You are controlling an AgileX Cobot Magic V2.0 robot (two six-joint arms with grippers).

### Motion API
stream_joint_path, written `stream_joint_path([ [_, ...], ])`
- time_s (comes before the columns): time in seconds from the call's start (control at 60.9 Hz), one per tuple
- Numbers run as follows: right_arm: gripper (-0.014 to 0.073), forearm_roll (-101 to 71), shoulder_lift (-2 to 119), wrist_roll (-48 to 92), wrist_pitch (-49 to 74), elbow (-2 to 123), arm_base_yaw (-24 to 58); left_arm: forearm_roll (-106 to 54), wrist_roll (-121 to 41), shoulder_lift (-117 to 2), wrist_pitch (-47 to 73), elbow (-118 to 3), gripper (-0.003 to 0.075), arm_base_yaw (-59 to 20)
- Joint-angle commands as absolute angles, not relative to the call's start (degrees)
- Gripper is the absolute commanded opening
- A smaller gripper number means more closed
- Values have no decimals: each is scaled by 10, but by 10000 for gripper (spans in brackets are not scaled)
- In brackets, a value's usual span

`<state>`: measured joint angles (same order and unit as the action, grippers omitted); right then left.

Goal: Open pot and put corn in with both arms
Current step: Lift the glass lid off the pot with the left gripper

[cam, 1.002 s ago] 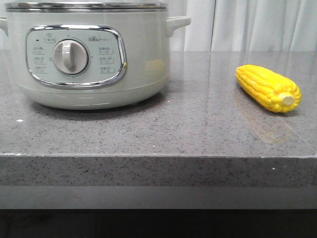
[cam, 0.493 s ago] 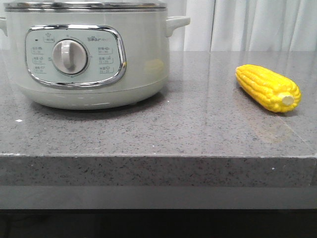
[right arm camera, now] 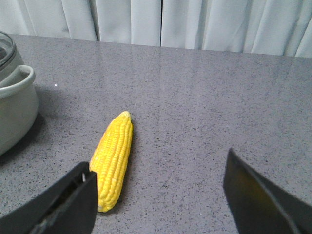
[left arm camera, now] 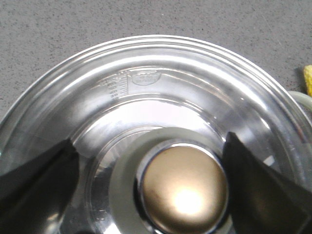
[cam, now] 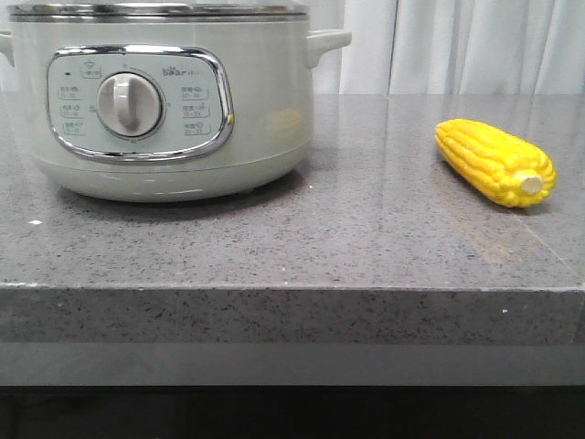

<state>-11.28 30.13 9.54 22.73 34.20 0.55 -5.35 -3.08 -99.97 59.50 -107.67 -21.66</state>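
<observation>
Left gripper (left arm camera: 151,187) spread wide, straddling round brass-coloured lid knob (left arm camera: 184,187) dead centre atop pale-green steel-rimmed pot (cam: 164,101), nearest arm.

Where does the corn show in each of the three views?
Front: the corn lies right of the pot, apart from it.
Left wrist: only a yellow sliver at the frame edge, beyond the lid.
Right wrist: the corn lies by the left finger.
Shared landmark: the pot's side handle.

1. Left gripper (left arm camera: 151,190): jaws spread wide, one dark finger (left arm camera: 36,180) at each side of its wrist view, gripping nothing.
2. Right gripper (right arm camera: 161,195): jaws likewise wide apart, fingers (right arm camera: 63,204) clear of contact, holding nothing.
</observation>
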Motion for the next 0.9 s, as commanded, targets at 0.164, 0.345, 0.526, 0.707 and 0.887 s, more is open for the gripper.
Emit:
stream_joint_path([
  [0.164,557,-113,307,98,188,361,4,-59,-30,-972,579,-1099,337,-222],
  [0.345,557,-113,307,98,188,361,4,-59,-30,-972,574,-1099,269,-222],
  [0.526,557,-113,307,98,188,361,4,-59,-30,-971,573,-1122,267,-222],
  [0.707,557,-113,307,98,188,361,4,-59,-30,-956,574,-1146,267,-222],
  [0.887,557,-113,307,98,189,361,4,-58,-37,-921,572,-1143,267,-222],
])
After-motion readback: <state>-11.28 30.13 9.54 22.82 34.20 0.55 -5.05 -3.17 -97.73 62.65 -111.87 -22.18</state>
